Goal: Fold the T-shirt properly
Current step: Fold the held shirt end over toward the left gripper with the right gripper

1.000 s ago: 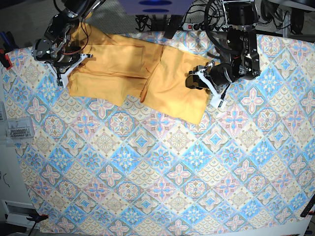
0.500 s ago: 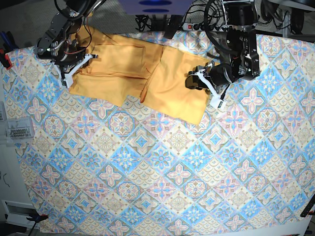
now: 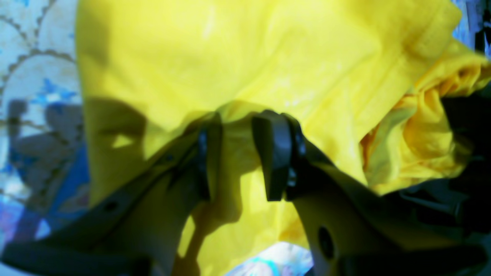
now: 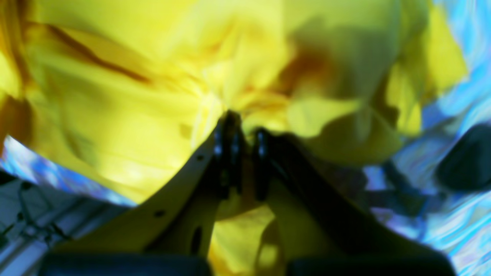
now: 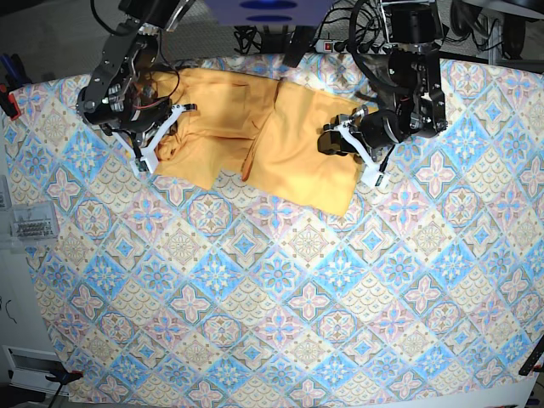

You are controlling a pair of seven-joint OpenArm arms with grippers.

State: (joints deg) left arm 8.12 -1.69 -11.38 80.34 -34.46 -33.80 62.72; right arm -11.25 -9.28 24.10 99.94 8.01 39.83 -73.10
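On the tile-patterned cloth (image 5: 280, 280), your right gripper (image 5: 161, 140) pinches a fold of the T-shirt (image 5: 289, 144) and your left gripper is part open over it.

Base looks down from overhead; wrist views sit close, sharing the T-shirt (image 5: 255, 136).

The T-shirt (image 5: 280, 144) is plain yellow-orange with darker stitched hems, lying on a cloth (image 5: 280, 297) patterned in blue, pink and cream diamond tiles, while both arms are black with white wrist brackets and black pads.
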